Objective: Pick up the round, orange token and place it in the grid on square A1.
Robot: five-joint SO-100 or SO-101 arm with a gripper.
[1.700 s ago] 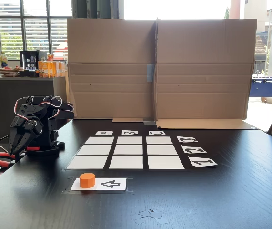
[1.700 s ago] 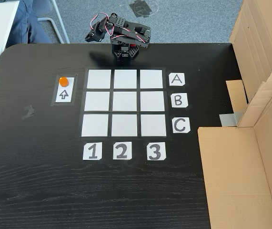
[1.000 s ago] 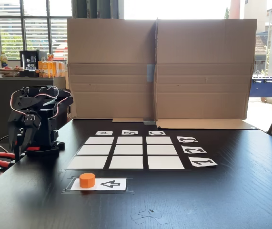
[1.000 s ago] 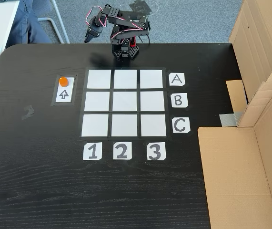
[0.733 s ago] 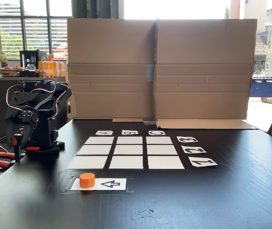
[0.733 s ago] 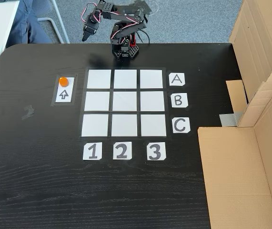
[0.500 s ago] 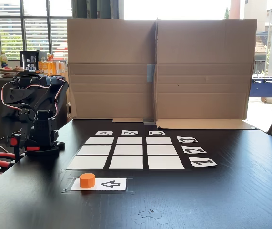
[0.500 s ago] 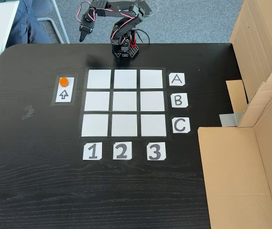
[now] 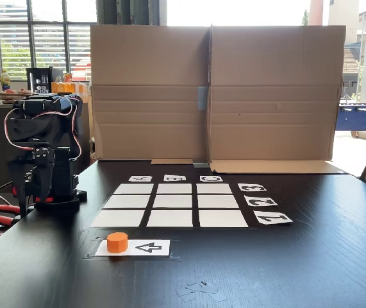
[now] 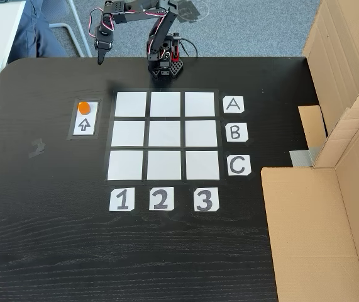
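Small, bright orange, short plastic cylinder, the token [image 10: 83,107] [image 9: 117,242], stands flat on its round base, upright, on the end of a white card printed with a black arrow; in the top-down fixed view it lies at about 9 o'clock from the grid, just beside it and apart from every cell. The grid [image 10: 164,136] [image 9: 170,205], a three-by-three array of plain white rectangular paper cells, lies flat on the black desk, with lettered cards at its 3 o'clock edge and numbered cards at 6 o'clock in that view. Square A1 [image 10: 131,104] [image 9: 222,218], the plain white corner cell at the grid's 10 o'clock corner there, is bare.
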